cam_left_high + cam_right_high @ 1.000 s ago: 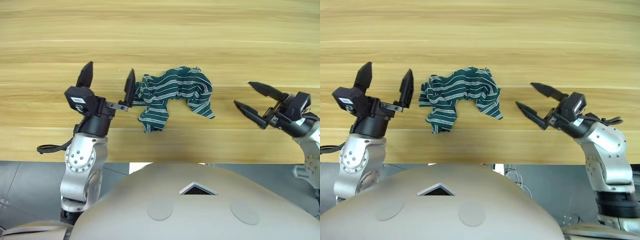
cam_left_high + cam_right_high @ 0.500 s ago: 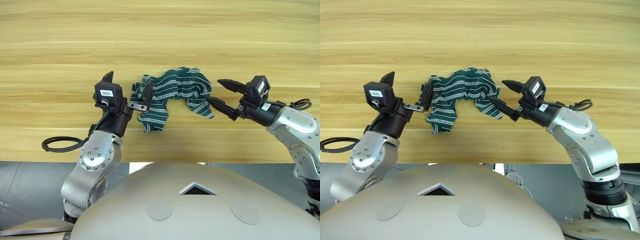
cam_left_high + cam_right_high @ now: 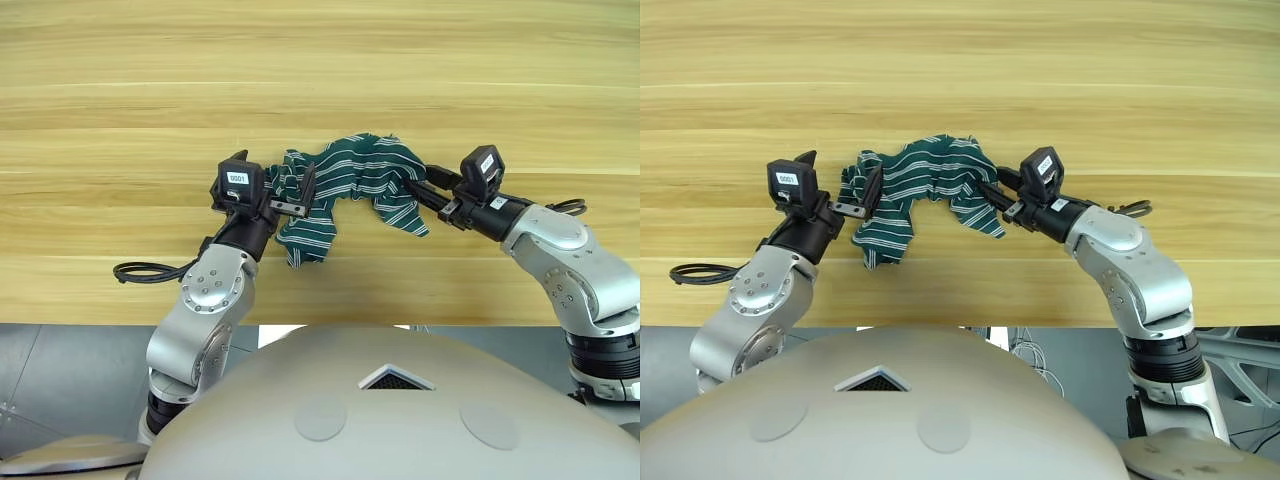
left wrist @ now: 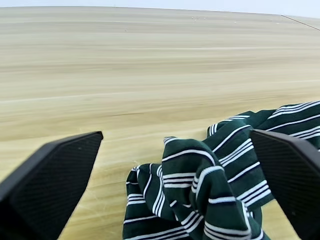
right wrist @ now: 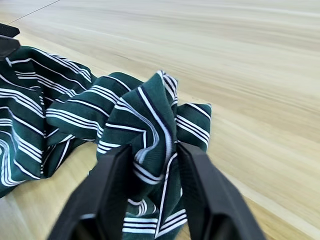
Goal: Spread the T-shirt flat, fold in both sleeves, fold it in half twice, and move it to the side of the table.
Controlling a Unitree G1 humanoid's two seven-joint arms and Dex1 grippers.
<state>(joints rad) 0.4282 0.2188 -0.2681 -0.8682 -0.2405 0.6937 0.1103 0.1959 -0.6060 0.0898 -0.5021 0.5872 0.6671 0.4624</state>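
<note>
Right wrist view: your right claw was clenched on a bunched fold of the T-shirt.
It lay crumpled on the surface; your left claw gaped around its opposite edge, and spreading called for pinching there, then drawing both apart evenly.

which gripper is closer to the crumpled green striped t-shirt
Right. The right gripper is shut on a fold at the right edge of the dark green white-striped T-shirt; the left gripper is open, straddling its left edge.

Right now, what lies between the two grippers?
Only the crumpled T-shirt, in the left eye view: the open left gripper straddles one end, the right gripper pinches the other.
</note>
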